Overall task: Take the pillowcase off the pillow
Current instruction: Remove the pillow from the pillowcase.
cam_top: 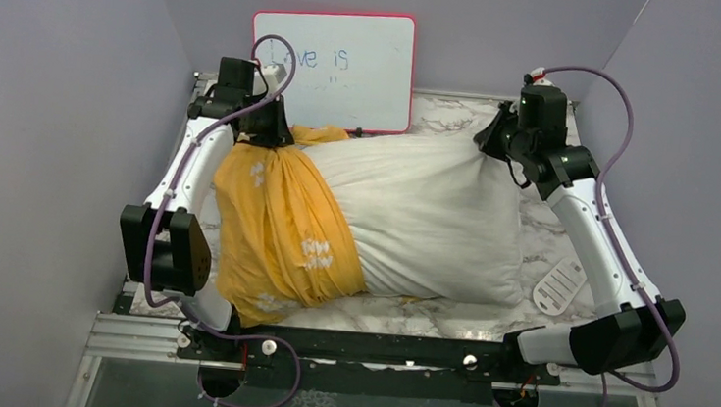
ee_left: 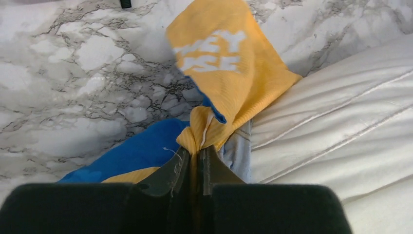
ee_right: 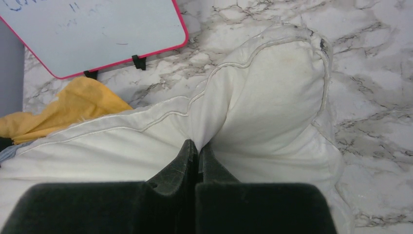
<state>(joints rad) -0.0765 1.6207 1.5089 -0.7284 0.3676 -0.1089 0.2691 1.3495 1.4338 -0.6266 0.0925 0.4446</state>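
The left gripper [cam_top: 267, 136] sits at the far-left corner of the bundle. In its wrist view the jaws are pressed together on a gathered fold of the pillowcase [ee_left: 229, 63], with the yellow-orange face and its white lettering rising beyond the fingertips and the blue face spilling out to the left on the marble table [ee_left: 73, 73]. A pale strip lies just beside the pinched fold. It is probably the case's hem, but the view is too tight to rule out pillow cloth caught with it.

From above, the pillowcase [cam_top: 277, 216] is bunched over only the left end of the pillow [cam_top: 424, 219], and the rest lies bare and white. The pillow's long axis runs left to right across the table, so the case's open mouth faces right and its closed end faces left, on the left arm's side.

The right gripper [cam_top: 492, 136] is at the far-right corner, jaws clamped shut on a pinch of the pillow's white cover near its piped seam [ee_right: 263, 46].

The two grips are at opposite ends of the same axis. The coming move likely calls for the left arm to let go of the pinched fold.
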